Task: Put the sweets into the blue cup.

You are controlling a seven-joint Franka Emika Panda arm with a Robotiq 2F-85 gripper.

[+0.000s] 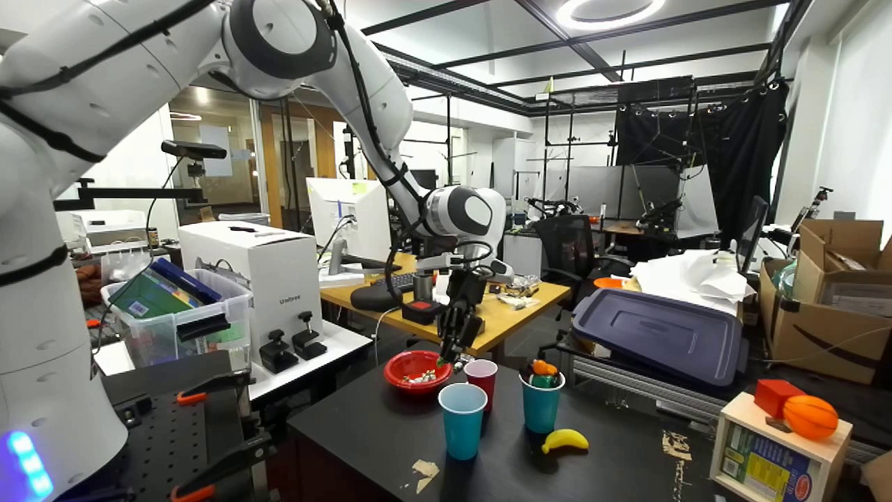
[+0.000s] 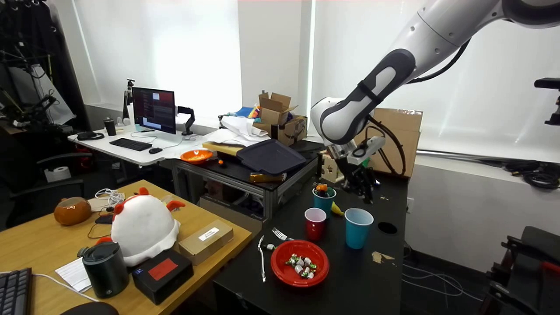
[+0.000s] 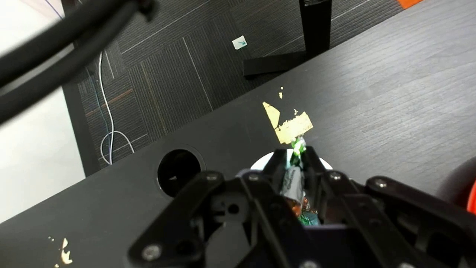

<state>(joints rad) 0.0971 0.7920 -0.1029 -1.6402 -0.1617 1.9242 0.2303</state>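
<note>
Right, one sweet (image 3: 293, 183) is pinched in my nearly closed gripper (image 3: 295, 156), seemingly above the emptier-looking blue cup (image 2: 357, 232) and not yet dropped, more sweets (image 2: 300, 264) wait in the red bowl (image 2: 302, 283), and I can't see that cup's bottom.
</note>
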